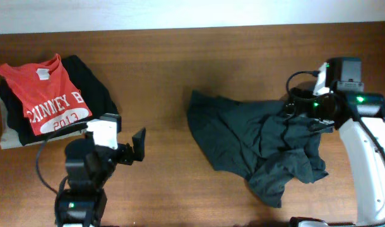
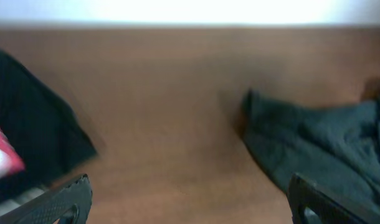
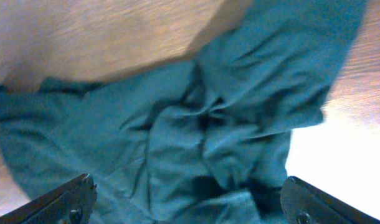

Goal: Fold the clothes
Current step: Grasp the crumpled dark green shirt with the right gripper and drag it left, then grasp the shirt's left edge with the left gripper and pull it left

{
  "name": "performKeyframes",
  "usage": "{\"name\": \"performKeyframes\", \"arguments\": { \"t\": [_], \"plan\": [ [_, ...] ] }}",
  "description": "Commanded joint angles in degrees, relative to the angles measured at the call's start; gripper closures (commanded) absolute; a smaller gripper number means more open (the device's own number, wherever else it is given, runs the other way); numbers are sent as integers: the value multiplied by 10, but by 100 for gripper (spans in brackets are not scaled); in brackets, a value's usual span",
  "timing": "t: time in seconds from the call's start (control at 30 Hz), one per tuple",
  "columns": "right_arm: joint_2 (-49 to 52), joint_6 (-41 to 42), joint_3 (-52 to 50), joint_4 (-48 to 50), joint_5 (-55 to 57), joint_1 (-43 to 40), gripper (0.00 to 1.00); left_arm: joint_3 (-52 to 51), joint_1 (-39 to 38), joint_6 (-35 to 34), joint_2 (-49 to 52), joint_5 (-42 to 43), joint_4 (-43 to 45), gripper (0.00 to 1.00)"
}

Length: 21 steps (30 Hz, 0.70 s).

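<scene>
Dark tee (image 1: 255, 148) lies crumpled on the bench (image 1: 167, 69), right of centre, not spread, no fold made yet. My right tool (image 3: 189, 208) hangs over the tee's upper right edge, jaws wide, nothing in them. I judge it's placed there to pick a hem and pull the cloth flat. Left tool (image 2: 190, 208) is also wide open and empty, high over bare wood, facing the tee's left corner, well apart from it. Red tee pile (image 1: 50, 94) sits far left, out of the way.
</scene>
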Motion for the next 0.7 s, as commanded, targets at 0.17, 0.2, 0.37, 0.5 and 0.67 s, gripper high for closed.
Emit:
{"name": "performKeyframes", "arguments": {
  "t": [0.17, 0.2, 0.37, 0.5, 0.67],
  "plan": [
    [-21, 5, 9, -90, 17, -70, 1, 227, -206, -48, 538, 40, -5, 1],
    [-21, 5, 9, -92, 17, -70, 1, 277, -216, -48, 590, 33, -26, 1],
    [-21, 5, 9, -95, 17, -70, 1, 330, -256, -48, 699, -11, 94, 1],
    [-21, 5, 9, -95, 17, -70, 1, 330, -270, -48, 721, -34, 124, 100],
    [-21, 4, 9, -96, 17, -70, 1, 460, -178, 30, 654, -202, 61, 100]
  ]
}}
